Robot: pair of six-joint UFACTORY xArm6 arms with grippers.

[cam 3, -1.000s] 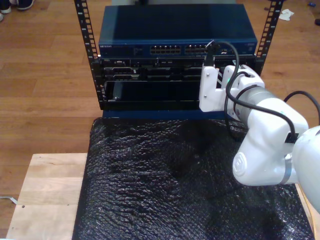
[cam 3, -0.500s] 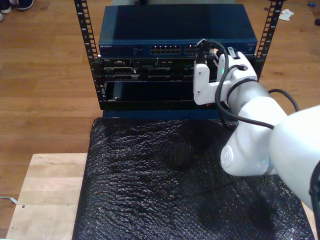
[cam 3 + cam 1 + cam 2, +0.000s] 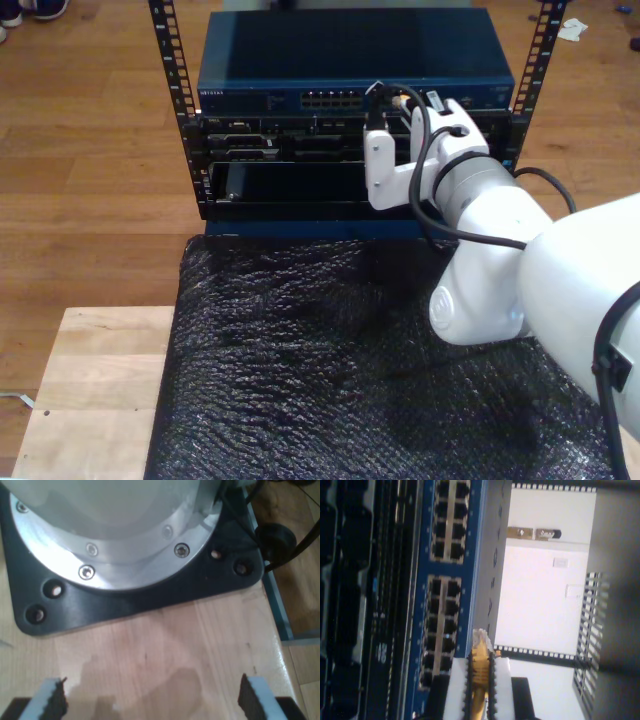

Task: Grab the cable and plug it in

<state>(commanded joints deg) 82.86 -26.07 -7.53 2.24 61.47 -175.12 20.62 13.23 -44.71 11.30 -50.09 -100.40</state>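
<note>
1. my second tool [image 3: 480, 680] is clamped on the cable [image 3: 479, 667]; ribbed white pads [image 3: 501, 685] press its thin yellow-orange jacket from both sides.
2. the cable's small clear plug [image 3: 481, 639] sticks out past the pads, just beside the blue switch [image 3: 477, 540] with its rows of square dark ports, not yet in one.
3. my first tool [image 3: 150, 700] stands apart, serrated dark pads [image 3: 246, 696] over pale smooth wood bench [image 3: 170, 655] near a round metal arm base [image 3: 115, 540] on a black plate.
4. in the exterior view a glossy white arm [image 3: 480, 220] reaches to the switch's front above crinkled black bubble wrap [image 3: 300, 370].

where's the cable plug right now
The cable is pinched in my second tool, its plug just short of the blue switch's ports, right of centre in the exterior view.
</note>
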